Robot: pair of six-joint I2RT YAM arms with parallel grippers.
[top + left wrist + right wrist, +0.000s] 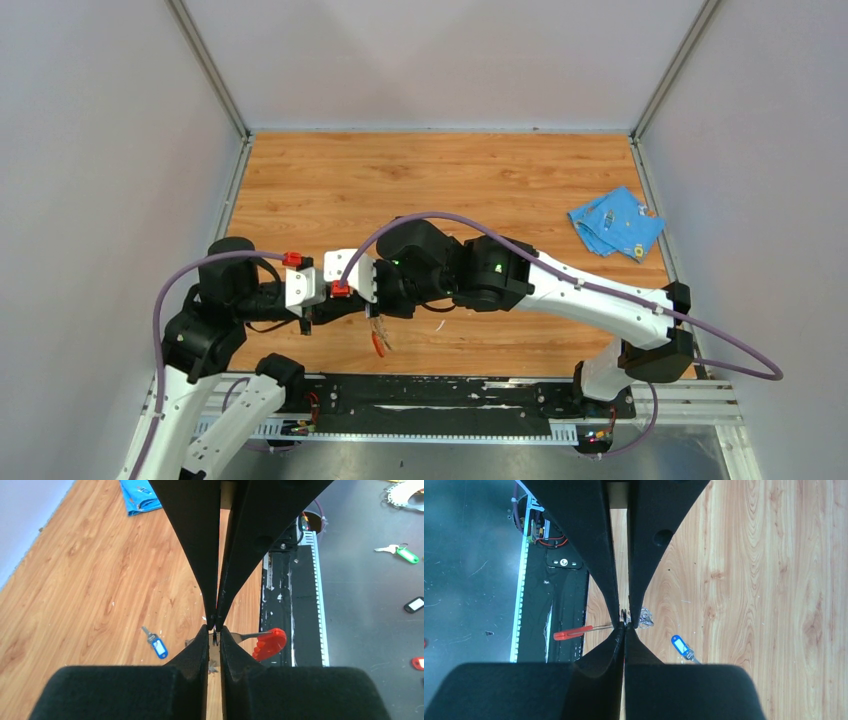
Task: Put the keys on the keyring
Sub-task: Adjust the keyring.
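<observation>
You've got no key threaded yet. Right gripper (624, 626) is pinched tight on the keyring (270, 643) at its ring. Left gripper (214, 631) is narrow at that ring; can't tell if it grips. Blue key (156, 645) lies loose on the table (90, 580) near the keyring. Black key not visible.

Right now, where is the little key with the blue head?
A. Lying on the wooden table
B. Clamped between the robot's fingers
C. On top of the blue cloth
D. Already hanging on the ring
A: the blue-headed key lies flat on the wooden table, by itself, off to one side of the keyring.
</observation>
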